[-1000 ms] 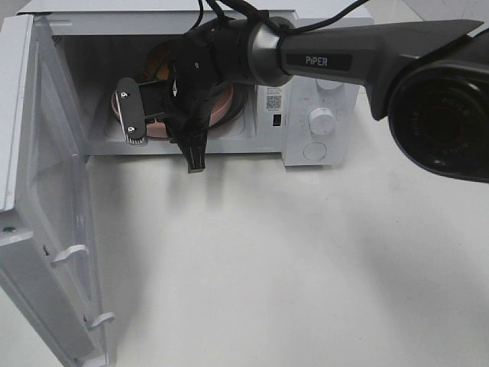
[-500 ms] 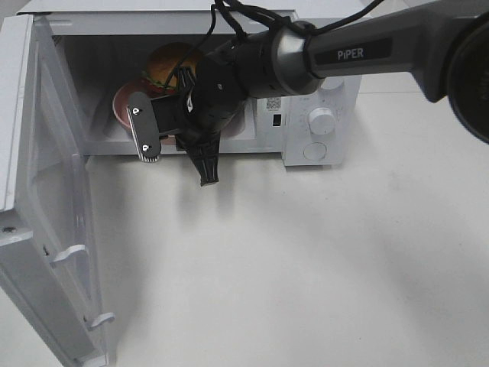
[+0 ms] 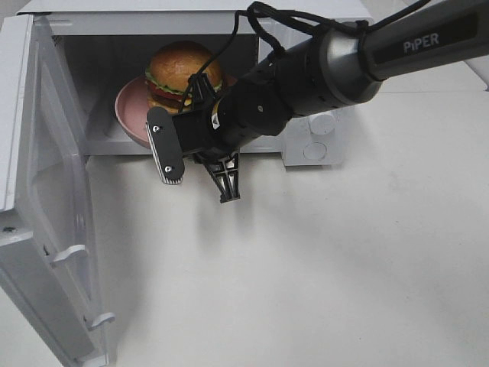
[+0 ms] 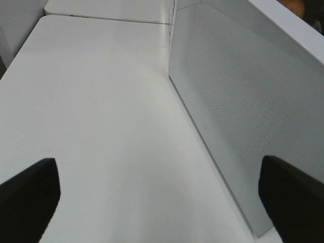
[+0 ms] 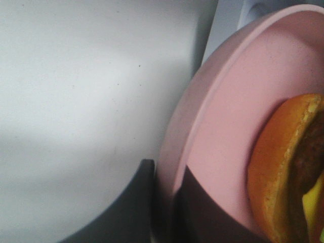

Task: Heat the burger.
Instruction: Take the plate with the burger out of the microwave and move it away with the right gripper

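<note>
I keep the right pincer (image 3: 200, 170) nearly closed and draw the pink plate (image 3: 131, 115) by its rim toward the microwave opening; the burger (image 3: 183, 73) sits inside the microwave (image 3: 306, 15).

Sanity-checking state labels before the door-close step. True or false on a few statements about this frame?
1. The microwave door is open. True.
2. The burger sits on the pink plate inside the microwave. True.
3. The right hand is shut on the plate. True: its jaws are nearly closed and hold the plate's rim, in front of the microwave opening.
4. The left hand is gripping the door. False: it is open and holds nothing, with the door's outer face beside it.
5. The burger lies on the table in front of the microwave. False: it is in the cavity, on the plate.
</note>
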`<state>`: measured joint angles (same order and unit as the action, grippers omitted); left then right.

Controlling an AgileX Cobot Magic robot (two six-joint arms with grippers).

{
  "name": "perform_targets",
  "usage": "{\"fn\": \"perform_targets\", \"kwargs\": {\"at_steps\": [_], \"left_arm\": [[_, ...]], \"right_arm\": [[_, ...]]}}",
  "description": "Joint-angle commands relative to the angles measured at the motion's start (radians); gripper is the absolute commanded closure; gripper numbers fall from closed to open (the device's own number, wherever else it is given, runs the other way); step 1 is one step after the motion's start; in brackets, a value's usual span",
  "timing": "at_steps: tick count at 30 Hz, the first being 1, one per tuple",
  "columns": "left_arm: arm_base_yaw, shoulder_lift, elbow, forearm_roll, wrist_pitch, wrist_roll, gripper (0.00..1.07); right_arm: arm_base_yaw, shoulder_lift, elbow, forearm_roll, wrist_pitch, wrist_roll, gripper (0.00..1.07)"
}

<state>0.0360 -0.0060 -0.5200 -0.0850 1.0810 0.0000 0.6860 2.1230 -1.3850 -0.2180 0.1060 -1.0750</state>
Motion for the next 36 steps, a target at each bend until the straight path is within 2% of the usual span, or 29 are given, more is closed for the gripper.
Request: {"fn": "perform_targets", "kwargs": {"at_steps": [1, 3, 5, 21, 36], "left_arm": [[0.002, -0.003, 0.002, 0.000, -0.011, 0.000, 0.07], [0.002, -0.003, 0.002, 0.000, -0.011, 0.000, 0.07], [0.002, -0.003, 0.002, 0.000, -0.011, 0.000, 0.07], [0.002, -0.003, 0.002, 0.000, -0.011, 0.000, 0.07], [0.002, -0.003, 0.002, 0.000, -0.011, 0.000, 0.07]], "right_arm": [[0.004, -0.049, 0.029, -0.024, -0.088, -0.007, 1.07], [0.004, -0.059, 0.042, -0.024, -0.094, -0.007, 1.07], [0.004, -0.103, 0.111, -0.024, -0.127, -0.008, 1.07], [0.016, -0.253, 0.377, -0.028, -0.238, -0.015, 1.07], [0.016, -0.388, 0.523, -0.029, -0.264, -0.016, 1.07]]}}
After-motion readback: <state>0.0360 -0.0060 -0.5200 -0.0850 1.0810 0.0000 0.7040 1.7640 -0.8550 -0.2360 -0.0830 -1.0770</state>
